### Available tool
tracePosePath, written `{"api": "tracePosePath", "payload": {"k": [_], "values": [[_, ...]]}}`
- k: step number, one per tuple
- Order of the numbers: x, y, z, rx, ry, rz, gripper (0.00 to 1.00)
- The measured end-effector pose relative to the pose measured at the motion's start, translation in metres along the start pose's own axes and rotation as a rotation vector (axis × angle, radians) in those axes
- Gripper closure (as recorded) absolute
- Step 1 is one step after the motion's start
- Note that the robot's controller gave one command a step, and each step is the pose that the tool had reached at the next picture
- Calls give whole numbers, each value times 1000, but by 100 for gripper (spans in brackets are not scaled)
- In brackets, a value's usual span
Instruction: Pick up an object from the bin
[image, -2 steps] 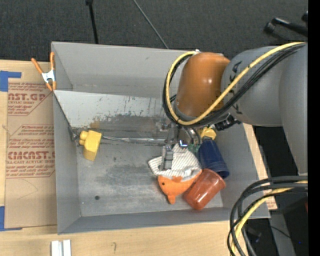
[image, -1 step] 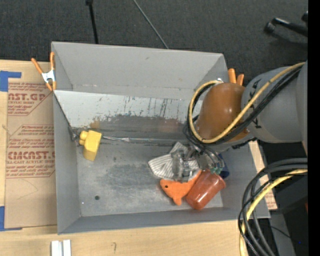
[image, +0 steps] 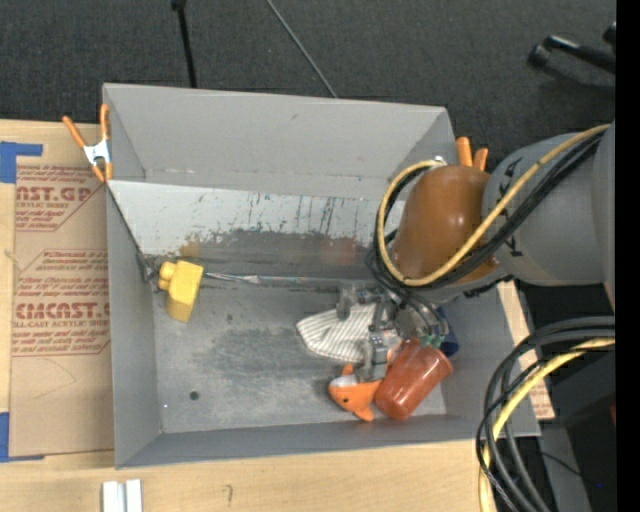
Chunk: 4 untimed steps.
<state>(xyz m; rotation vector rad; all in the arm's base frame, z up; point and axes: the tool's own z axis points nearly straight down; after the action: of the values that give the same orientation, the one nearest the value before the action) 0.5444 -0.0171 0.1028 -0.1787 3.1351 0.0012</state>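
Note:
My gripper (image: 382, 322) is low in the right half of the bin, just under the arm's orange cover. It hangs over the right edge of a crumpled white and grey cloth (image: 328, 336) that lies on the bin floor. Just below and to the right of it lies a red-brown plastic bottle (image: 410, 380) on its side. A small orange toy (image: 352, 396) rests against the bottle's left end. The view does not show whether anything is held.
A yellow toy block (image: 184, 285) sits alone by the left wall near the back. A small blue thing (image: 446, 347) peeks out beside the right wall behind the bottle. The arm and its cables cover the bin's right rear corner.

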Motion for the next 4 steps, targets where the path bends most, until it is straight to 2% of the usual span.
{"api": "tracePosePath", "payload": {"k": [1, 2, 3, 4], "values": [[0, 0, 0, 0, 1, 0, 100], [0, 0, 0, -1, 0, 0, 0], [0, 0, 0, -1, 0, 0, 0], [-9, 15, 32, -1, 0, 53, 100]]}}
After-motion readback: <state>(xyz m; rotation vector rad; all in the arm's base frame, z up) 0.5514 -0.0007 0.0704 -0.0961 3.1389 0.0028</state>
